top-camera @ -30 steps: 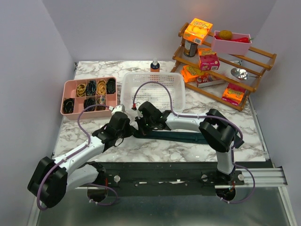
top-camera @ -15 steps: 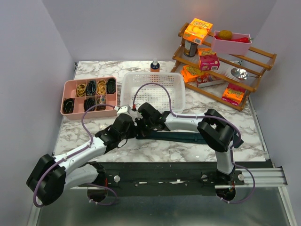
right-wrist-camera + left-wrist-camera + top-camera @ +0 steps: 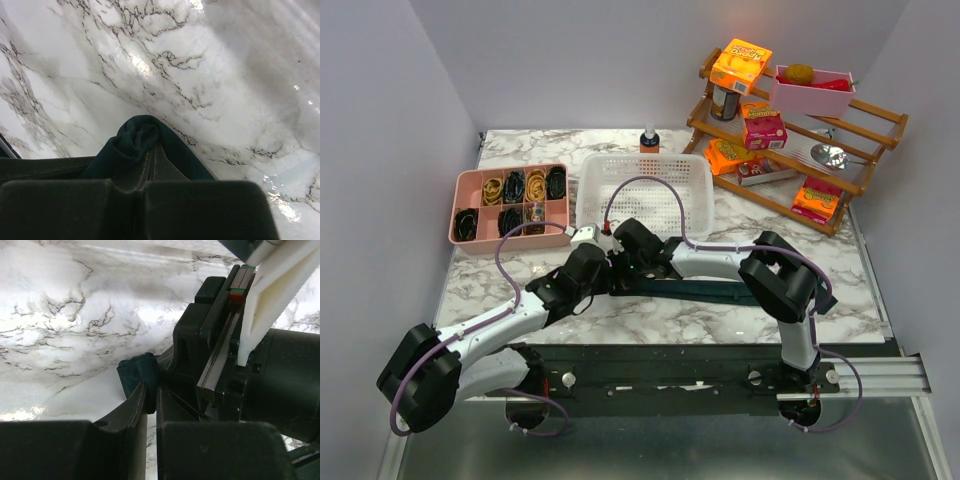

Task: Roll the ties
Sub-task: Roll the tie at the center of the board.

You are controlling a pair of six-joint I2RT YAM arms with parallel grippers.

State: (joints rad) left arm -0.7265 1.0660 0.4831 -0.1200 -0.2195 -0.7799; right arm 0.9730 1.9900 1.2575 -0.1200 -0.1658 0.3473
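Tie (image 3: 710, 291) is lying flat along the near part of the table (image 3: 650, 322), running left to right, in front of the basket (image 3: 645, 190) and apart from it. Its left end is bunching into a small dark-teal hump on the marble. Both claws are meeting there.

Right claw (image 3: 149, 172): fingers are pressing fully together and pinching the tie (image 3: 140, 142). Fabric is humping up just past the tips.

Left claw (image 3: 150, 392): fingers are standing almost together with only a thin slit between them, nipping the same hump of tie (image 3: 136, 374) at their tips. The right claw's black body is crowding in just beside it. Cannot tell whether the two claws are touching.

From above, the two wrists are hiding the bunched end. Only the straight length is showing, passing under the right forearm.

Further out, a pink tray (image 3: 510, 205) with dark and yellow coils is sitting just left of the basket. A small bottle (image 3: 649, 139) is standing behind the basket. A wooden rack (image 3: 790, 130) is holding boxes at the far right.
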